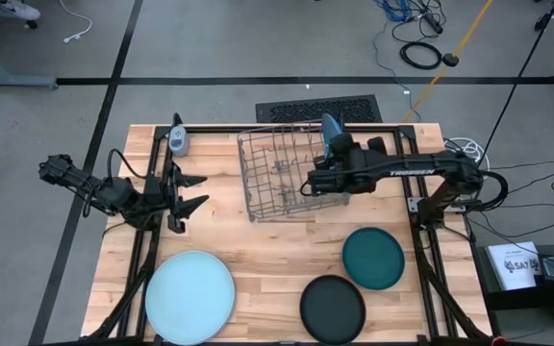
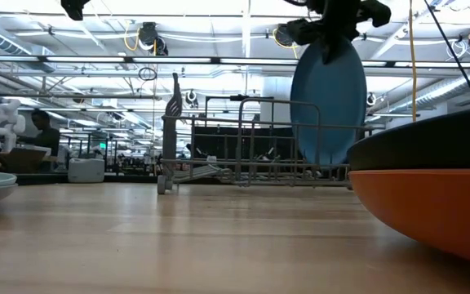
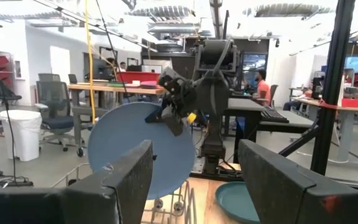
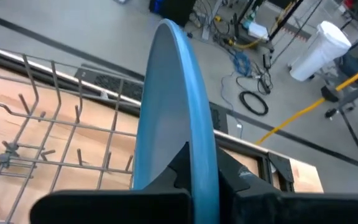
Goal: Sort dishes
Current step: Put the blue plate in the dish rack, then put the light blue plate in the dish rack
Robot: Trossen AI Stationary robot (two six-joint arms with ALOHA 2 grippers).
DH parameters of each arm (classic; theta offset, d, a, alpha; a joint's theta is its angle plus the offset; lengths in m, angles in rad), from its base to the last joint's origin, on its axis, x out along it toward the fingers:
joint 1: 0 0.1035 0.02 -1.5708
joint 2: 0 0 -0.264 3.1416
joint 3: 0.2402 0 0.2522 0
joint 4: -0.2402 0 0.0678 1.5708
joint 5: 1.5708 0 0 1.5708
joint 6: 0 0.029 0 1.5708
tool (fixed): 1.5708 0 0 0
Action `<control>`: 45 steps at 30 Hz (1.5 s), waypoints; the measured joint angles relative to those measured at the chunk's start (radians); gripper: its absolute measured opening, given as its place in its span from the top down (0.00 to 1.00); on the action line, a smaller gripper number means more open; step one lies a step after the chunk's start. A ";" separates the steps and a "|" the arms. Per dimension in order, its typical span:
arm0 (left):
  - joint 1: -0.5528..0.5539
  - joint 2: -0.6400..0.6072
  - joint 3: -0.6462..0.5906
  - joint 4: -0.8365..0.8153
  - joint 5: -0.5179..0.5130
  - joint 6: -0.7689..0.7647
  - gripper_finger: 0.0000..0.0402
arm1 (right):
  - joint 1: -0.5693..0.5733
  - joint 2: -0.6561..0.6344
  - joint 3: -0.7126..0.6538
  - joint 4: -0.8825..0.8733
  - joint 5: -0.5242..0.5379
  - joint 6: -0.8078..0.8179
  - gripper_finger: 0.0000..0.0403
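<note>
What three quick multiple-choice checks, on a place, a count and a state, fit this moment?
1. Where is the mid-blue plate?
A. flat on the table
B. held on edge over the dish rack
C. stacked on the black plate

2. How many plates lie flat on the table in the high view?
A. one
B. three
C. five

3. How is the left gripper?
A. open, empty
B. shut on a plate
C. hidden

B: the right gripper pinches its rim above the rack.
B: pale blue, black, teal.
A: fingers spread, nothing between.
</note>
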 joint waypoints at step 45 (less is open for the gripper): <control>0.000 0.000 0.000 -0.004 0.001 -0.001 0.42 | 0.055 -0.001 0.227 0.037 0.020 -0.315 0.45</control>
